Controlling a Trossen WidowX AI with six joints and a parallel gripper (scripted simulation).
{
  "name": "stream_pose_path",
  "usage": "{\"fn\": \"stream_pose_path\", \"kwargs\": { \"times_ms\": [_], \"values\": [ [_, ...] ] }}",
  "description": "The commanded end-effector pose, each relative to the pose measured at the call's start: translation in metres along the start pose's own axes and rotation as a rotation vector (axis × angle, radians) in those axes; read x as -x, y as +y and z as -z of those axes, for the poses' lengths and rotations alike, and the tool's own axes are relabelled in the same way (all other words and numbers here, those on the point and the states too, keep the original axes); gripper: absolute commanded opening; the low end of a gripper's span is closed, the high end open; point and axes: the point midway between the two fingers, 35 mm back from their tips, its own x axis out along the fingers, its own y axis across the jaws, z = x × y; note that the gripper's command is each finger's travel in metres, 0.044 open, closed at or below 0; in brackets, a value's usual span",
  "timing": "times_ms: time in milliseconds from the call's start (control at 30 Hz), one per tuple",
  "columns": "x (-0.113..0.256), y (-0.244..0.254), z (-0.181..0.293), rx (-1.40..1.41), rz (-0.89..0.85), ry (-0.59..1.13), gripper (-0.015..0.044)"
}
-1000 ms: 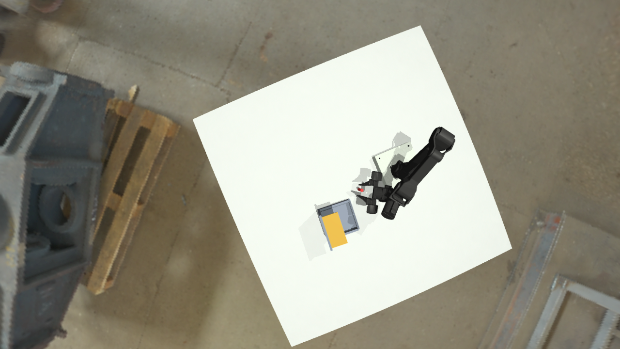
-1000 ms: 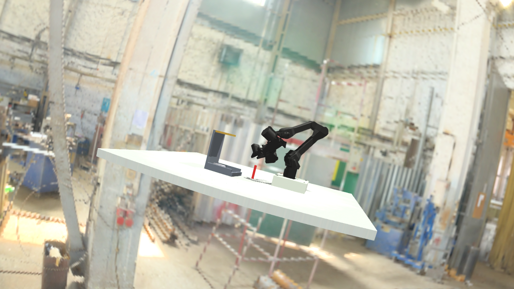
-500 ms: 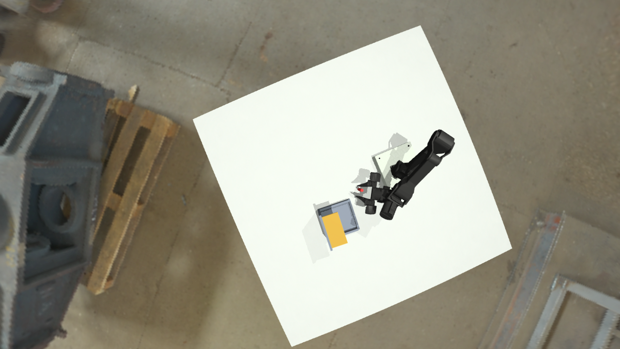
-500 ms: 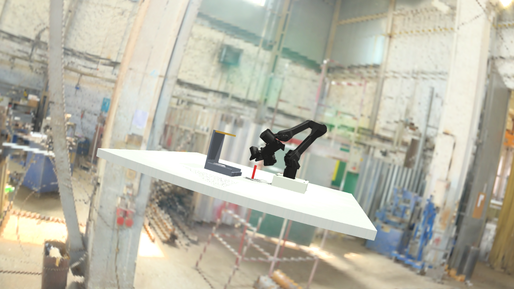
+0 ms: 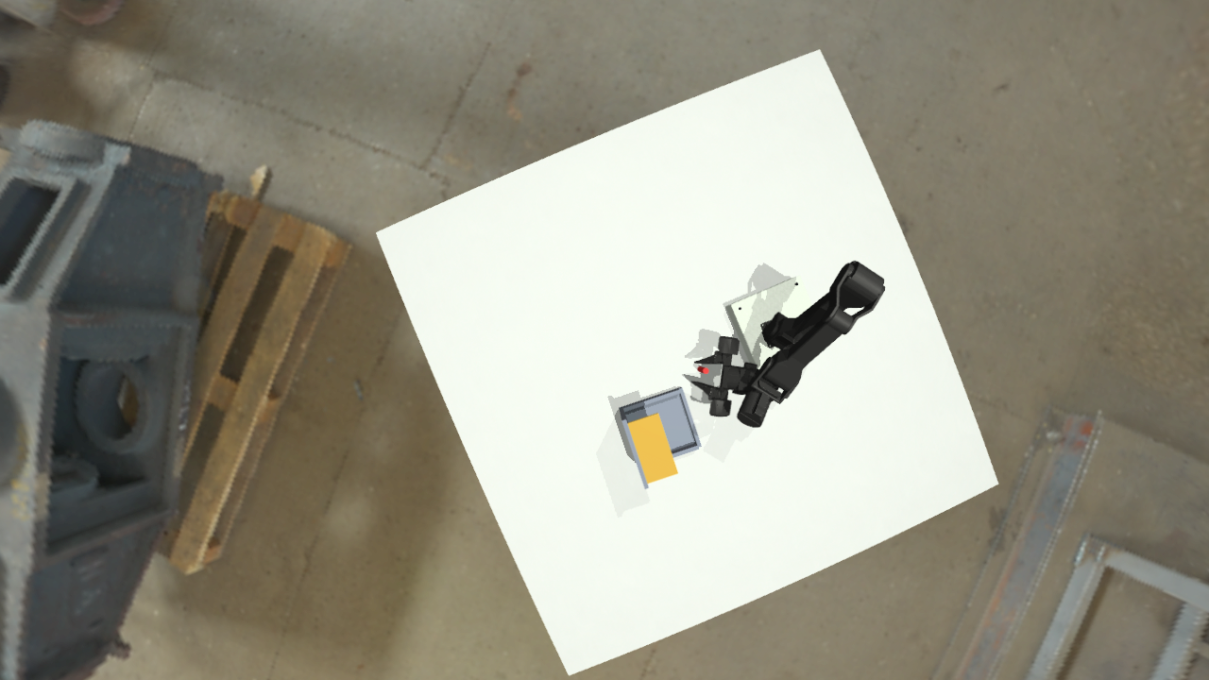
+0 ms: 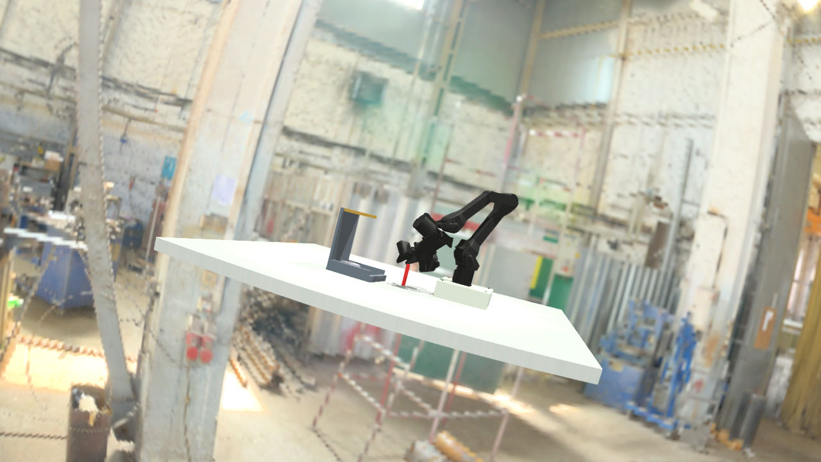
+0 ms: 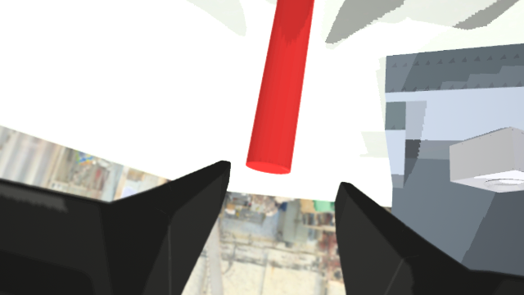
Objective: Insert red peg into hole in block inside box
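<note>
The claw (image 5: 694,375) (image 6: 401,259) (image 7: 283,181) stands with its fingers apart, nothing between them, above and around the top of the peg as seen from overhead. The peg (image 5: 703,369) (image 6: 405,274) (image 7: 280,90) stands upright on the desk, between the desk's middle and its right edge in the top view; the wrist view shows its end just short of the fingertips. The arm (image 5: 798,359) (image 6: 487,226) reaches in from its pale base (image 5: 737,314) (image 6: 462,294), which lies nearer the desk's right edge.

None of the task's steps looks finished: the approach seems nearly made, while gripping, lifting, carrying in under the roof, pushing down, letting go and backing out are all left. The box (image 5: 690,418) (image 6: 355,269) (image 7: 442,74) sits nearer the desk's bottom corner than the peg does, its yellow roof (image 5: 653,448) (image 6: 360,213) overhead. The wrist view shows the block (image 7: 483,157) with its hole unfilled.

The desk (image 5: 540,338) (image 6: 487,339) (image 7: 123,82) is plain white. Beyond its left corner a wooden pallet (image 5: 262,338) lies on the stained concrete floor (image 5: 338,473); behind, the workshop has pale pillars (image 6: 224,115) and blue machinery (image 6: 631,356).
</note>
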Motion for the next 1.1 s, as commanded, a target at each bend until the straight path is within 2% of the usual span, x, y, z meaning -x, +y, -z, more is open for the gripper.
{"fn": "stream_pose_path", "kwargs": {
  "times_ms": [0, 633, 867, 1067],
  "values": [
    [-0.005, 0.001, -0.007, 0.008, -0.005, -0.006, 0.022],
    [-0.018, 0.007, -0.027, 0.009, -0.006, -0.006, 0.022],
    [-0.017, 0.006, -0.024, 0.003, -0.003, -0.001, 0.0036],
    [-0.017, 0.006, -0.024, 0.003, -0.003, -0.001, 0.0]
  ]
}}
